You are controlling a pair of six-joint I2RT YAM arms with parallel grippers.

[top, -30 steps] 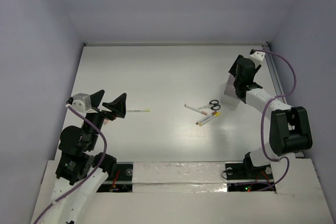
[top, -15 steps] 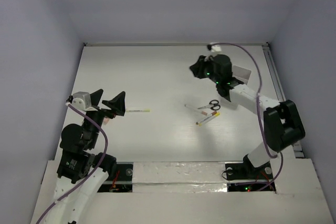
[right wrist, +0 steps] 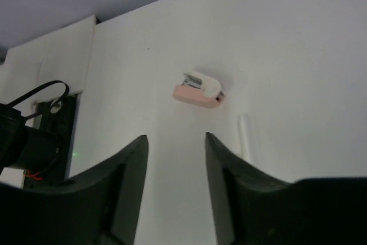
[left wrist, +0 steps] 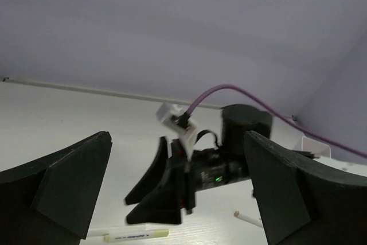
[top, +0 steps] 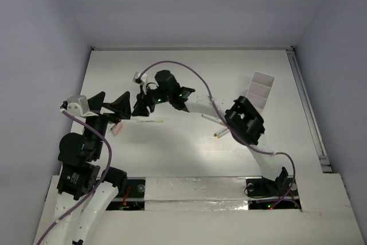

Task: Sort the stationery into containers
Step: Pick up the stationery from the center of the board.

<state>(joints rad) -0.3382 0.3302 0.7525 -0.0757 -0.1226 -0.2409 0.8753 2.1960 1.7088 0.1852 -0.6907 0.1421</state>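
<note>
The thin yellow-tipped stick (top: 150, 121) lies left of centre on the table; it also shows in the left wrist view (left wrist: 129, 235). My right gripper (top: 139, 108) is open and empty, reached far left, just above and behind the stick. My left gripper (top: 112, 106) is open and empty, facing it from the left. Two short white pens (top: 209, 117) (top: 221, 133) lie mid-table, partly under the right arm. The scissors are hidden by that arm. The white container (top: 259, 89) stands at the far right. In the right wrist view the open gripper (right wrist: 175, 139) points at the table.
A small pink and white stapler-like object (top: 117, 128) lies by the left gripper, also in the right wrist view (right wrist: 198, 90). The right arm's forearm (top: 195, 104) and purple cable (top: 189, 73) span the middle of the table. Walls enclose the table on three sides.
The right arm has swung from beside the container at the far right across to the left, ending over the yellow-tipped stick. The left gripper has shifted slightly left.
</note>
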